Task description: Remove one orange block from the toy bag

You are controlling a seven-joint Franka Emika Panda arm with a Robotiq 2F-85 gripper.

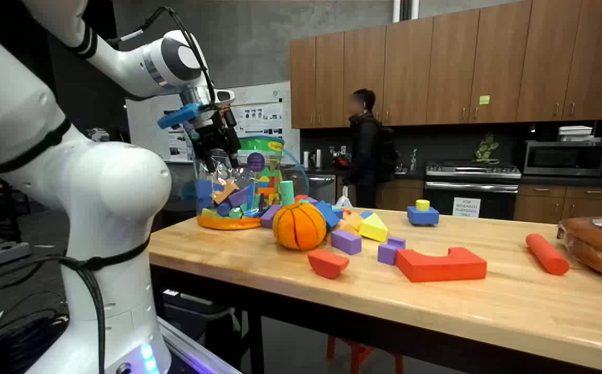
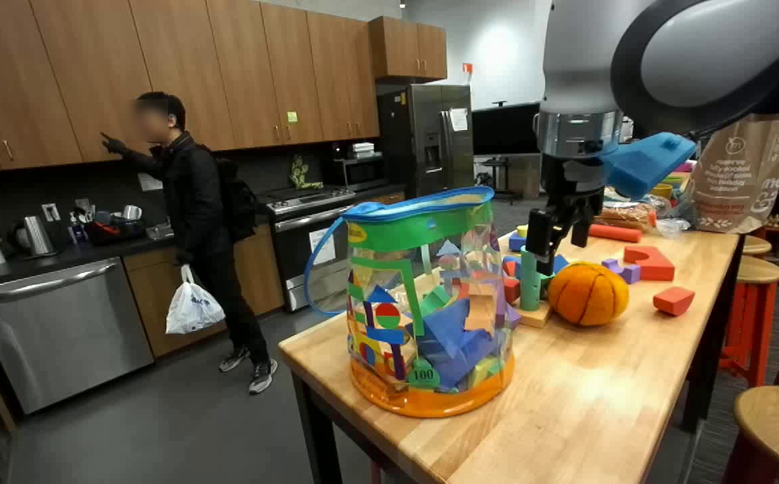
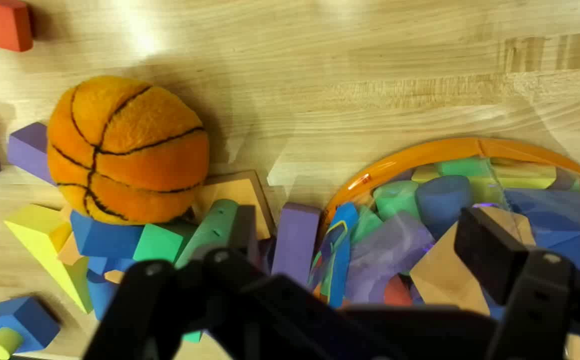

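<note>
Black two-fingered tool (image 3: 367, 242) spread wide near an upright clear plastic toy bag (image 2: 419, 228) with green and blue trim

The tool points downward, its fingers (image 3: 490, 257) far apart, and nothing shows in its grasp. In the wrist view, one finger covers part of what lies in the bag, while its partner overlaps an upright pale-green cylinder (image 1: 286, 192) outside it; whether either is within the plastic, I cannot tell.

The bag stands on the light wooden desk (image 2: 564, 396). Inside, a light-orange notched block (image 3: 445, 275) lies tilted among purple and blue pieces (image 3: 390, 245), partly hidden by a finger in the wrist view. A small orange-red block (image 3: 397, 291) also shows there, mostly covered. Which of these is the task's block, I cannot tell.

Near the bag, an orange plush ball (image 1: 299, 227) with black seams sits beside a loose cluster of colourful blocks (image 1: 328, 214). In an exterior view, a red half-round block (image 1: 326, 263) lies near the ball. Farther along the desk are a large flat red block (image 1: 443, 268) with a curved cut-out, a red cylinder (image 1: 546, 254) on its side and packaged brown bread (image 1: 594, 244). Behind the desk, a person (image 2: 191, 195) in dark clothes holds a white plastic bag (image 2: 194, 306).
</note>
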